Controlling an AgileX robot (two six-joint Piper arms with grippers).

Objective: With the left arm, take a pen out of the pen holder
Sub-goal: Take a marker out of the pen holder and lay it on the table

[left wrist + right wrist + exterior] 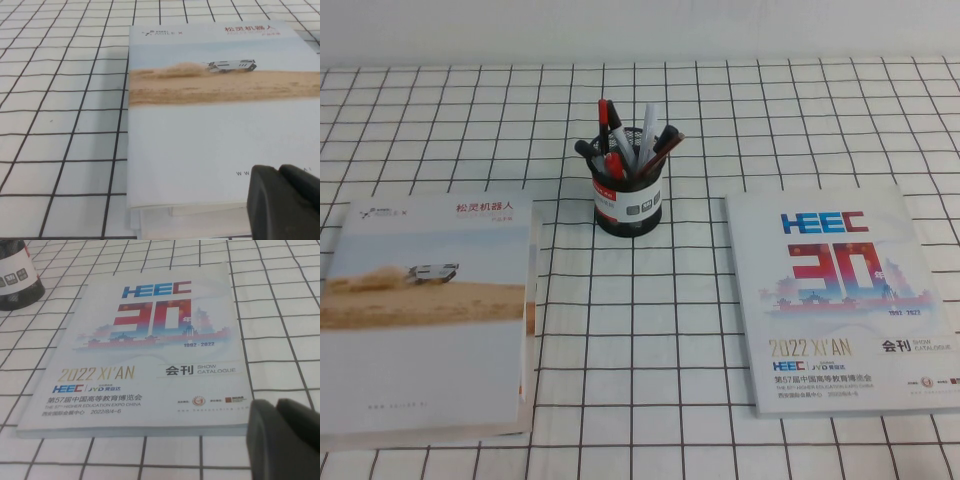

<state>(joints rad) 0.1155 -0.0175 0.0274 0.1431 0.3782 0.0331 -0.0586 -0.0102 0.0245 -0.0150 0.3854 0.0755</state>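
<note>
The pens (625,140) are seen standing in the pen holder (627,205), midway across the table (640,420), toward its far edge. Their long axes run near upright, caps up and fanned: the red pen (603,115) is tipped toward the left edge, the dark ones toward the right. The left gripper (281,175) is clenched on nothing, short of the booklet's near edge, so a reach toward the far edge and inward is called for. The right gripper (277,407), closed and empty, is short of the catalogue's near edge.
</note>
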